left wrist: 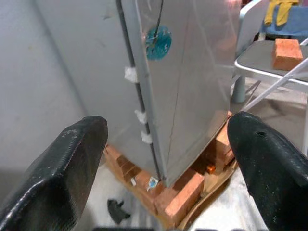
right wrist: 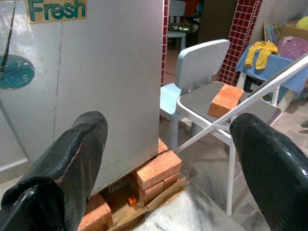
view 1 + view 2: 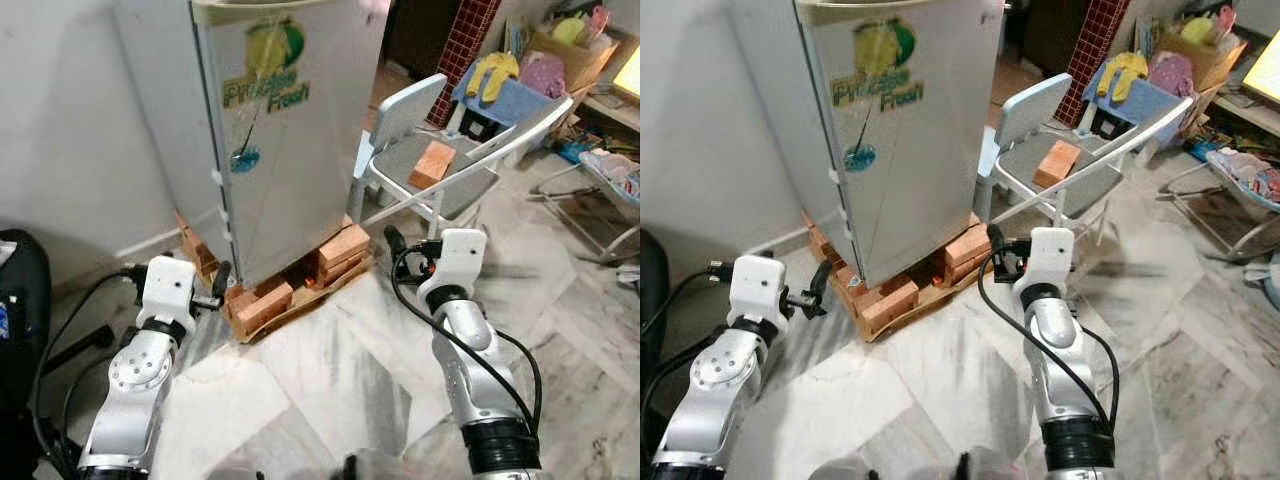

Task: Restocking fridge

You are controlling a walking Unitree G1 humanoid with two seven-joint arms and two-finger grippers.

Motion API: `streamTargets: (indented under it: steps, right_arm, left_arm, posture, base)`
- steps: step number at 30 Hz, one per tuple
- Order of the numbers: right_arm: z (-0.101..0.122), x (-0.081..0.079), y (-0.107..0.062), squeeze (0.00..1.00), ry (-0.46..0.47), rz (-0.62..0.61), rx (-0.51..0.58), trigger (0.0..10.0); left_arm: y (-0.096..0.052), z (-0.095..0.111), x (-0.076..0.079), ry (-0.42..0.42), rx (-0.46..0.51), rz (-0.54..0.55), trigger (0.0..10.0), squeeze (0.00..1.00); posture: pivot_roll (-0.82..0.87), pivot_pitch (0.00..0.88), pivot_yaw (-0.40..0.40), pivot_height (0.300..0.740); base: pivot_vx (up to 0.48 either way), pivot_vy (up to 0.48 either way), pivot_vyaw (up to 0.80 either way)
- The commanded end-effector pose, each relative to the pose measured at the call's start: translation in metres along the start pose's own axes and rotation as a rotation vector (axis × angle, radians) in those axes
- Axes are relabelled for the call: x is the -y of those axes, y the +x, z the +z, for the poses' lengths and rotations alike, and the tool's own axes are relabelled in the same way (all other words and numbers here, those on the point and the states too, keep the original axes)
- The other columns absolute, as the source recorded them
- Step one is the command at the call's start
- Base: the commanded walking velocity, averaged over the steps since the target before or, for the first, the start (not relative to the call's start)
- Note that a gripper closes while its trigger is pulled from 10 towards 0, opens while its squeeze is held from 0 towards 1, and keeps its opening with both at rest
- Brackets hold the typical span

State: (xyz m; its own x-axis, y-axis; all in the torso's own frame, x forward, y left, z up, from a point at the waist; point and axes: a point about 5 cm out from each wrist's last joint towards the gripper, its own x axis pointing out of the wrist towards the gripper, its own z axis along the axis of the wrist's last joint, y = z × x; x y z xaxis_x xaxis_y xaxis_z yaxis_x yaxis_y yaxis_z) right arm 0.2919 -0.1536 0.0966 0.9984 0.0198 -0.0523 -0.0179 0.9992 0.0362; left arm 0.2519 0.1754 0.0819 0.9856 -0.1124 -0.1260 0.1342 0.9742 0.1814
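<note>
Head camera views look down on a pale marble-patterned floor [image 3: 330, 370]. At far left, the left gripper [image 3: 221, 282] is held low near the fridge's front corner; its wrist view shows 2 rounded, glossy black fingers [image 1: 62, 168] spread wide, grasping nothing. Just right of it stands the fridge [image 3: 290, 150], a tall box of dull silver metal with its door closed, a "Fresh" label and a round teal sticker [image 1: 159, 42] on the front. It rests on stacked rough orange bricks [image 3: 262, 300] over a sheet of cardboard. Right of the fridge is a folding chair [image 3: 440, 185] with a grey seat and thin metal tubing; 1 loose brick [image 3: 432, 163] lies on the seat. The right gripper [image 3: 393, 240] hovers between fridge and chair, its 2 black fingers [image 2: 269, 159] likewise spread and empty. Behind the chair, yellow gloves [image 3: 492, 72] drape over blue cloth.
</note>
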Motion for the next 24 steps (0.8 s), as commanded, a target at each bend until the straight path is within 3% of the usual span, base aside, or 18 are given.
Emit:
streamTargets:
  steps: [1,7,8,13,19,24]
  right_arm:
    - [0.002,0.005,0.0,0.0,0.003,-0.02,0.009,10.0]
    - [0.003,0.004,0.002,0.0,-0.001,-0.012,0.009,10.0]
    - [0.004,0.003,0.004,0.0,0.0,-0.007,0.011,10.0]
    - [0.006,0.004,0.009,0.0,0.004,-0.012,0.015,10.0]
    - [0.008,0.005,0.01,0.0,0.004,-0.016,0.024,10.0]
    - [0.007,0.004,0.008,0.0,0.006,-0.016,0.026,10.0]
  left_arm:
    - [-0.004,-0.005,-0.001,0.014,-0.021,0.006,10.0,0.0]
    - [-0.007,-0.008,-0.004,0.01,-0.032,0.022,10.0,0.0]
    - [-0.009,-0.007,-0.001,-0.045,-0.029,-0.031,10.0,0.0]
    - [-0.008,-0.004,0.002,0.002,-0.004,-0.049,10.0,0.0]
    - [-0.009,-0.002,0.003,0.011,0.013,-0.064,10.0,0.0]
    - [-0.008,0.0,0.005,0.013,0.018,-0.071,10.0,0.0]
  posture:
    - [0.13,0.0,-0.064,0.74]
    - [0.14,0.0,-0.074,0.74]
    - [0.14,0.0,-0.074,0.74]
    - [0.15,0.0,-0.076,0.74]
    - [0.15,0.0,-0.074,0.74]
    - [0.14,0.0,-0.071,0.74]
  base:
    - [0.0,0.428,0.0]
    - [0.0,0.432,0.0]
    - [0.0,0.435,0.0]
    - [0.0,0.431,-0.11]
    - [0.398,0.163,-0.75]
    - [0.48,0.0,-0.16]
